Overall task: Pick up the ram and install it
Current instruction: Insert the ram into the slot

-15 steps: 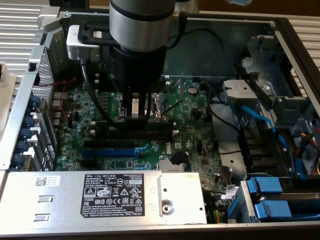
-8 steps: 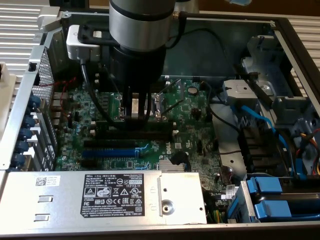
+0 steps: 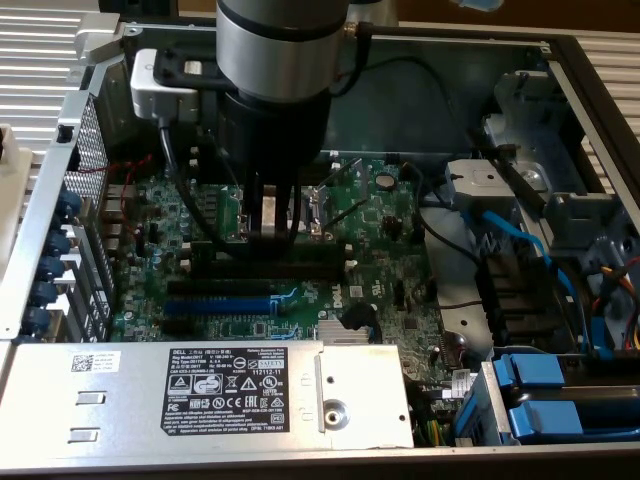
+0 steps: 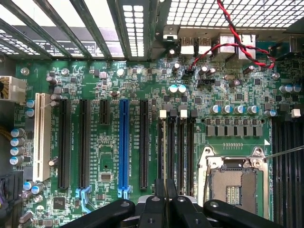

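Note:
My gripper [image 3: 270,238] hangs straight down over the green motherboard [image 3: 400,230] inside an open computer case. Its black fingers [image 4: 153,209] are shut on the ram [image 4: 164,187], which appears edge-on as a thin strip between them in the wrist view. In the exterior view the ram [image 3: 270,212] shows as a long dark strip under the fingertips. It is held just above the row of long black slots [image 4: 176,152] with white end clips, roughly in line with the slot farthest from the CPU socket. In the exterior view those slots [image 3: 310,268] run directly under the fingertips.
The open CPU socket [image 4: 232,183] lies beside the slots, and a blue expansion slot [image 4: 124,142] among black ones on the other side. A twisted red-and-black wire [image 4: 228,28] crosses near the rear ports. The grey power supply [image 3: 200,390] and blue drive caddies [image 3: 545,400] line the case's near side.

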### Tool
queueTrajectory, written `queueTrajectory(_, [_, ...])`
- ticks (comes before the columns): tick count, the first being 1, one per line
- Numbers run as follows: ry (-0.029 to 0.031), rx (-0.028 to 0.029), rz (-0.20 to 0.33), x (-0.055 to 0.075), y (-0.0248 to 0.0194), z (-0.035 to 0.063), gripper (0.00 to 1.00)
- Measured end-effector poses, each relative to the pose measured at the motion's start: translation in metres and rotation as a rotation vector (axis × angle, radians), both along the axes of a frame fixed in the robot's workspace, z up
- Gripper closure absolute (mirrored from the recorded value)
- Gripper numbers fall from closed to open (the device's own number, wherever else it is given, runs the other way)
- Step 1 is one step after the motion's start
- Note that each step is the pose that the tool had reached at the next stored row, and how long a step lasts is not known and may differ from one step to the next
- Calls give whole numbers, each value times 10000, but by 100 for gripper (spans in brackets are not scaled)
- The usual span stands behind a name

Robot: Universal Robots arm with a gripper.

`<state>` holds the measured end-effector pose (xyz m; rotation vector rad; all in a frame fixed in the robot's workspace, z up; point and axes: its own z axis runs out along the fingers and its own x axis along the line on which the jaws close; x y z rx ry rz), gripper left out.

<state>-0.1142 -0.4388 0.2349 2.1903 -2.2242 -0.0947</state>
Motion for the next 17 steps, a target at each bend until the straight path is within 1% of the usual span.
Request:
queueTrajectory(3, [1, -1, 0, 0, -18, 3, 88])
queueTrajectory(9, [-1, 1, 0, 1, -17, 2, 88])
queueTrajectory(12, [-1, 1, 1, 1, -3, 3, 88])
queueTrajectory(17, [0, 0, -1, 0, -4, 3, 88])
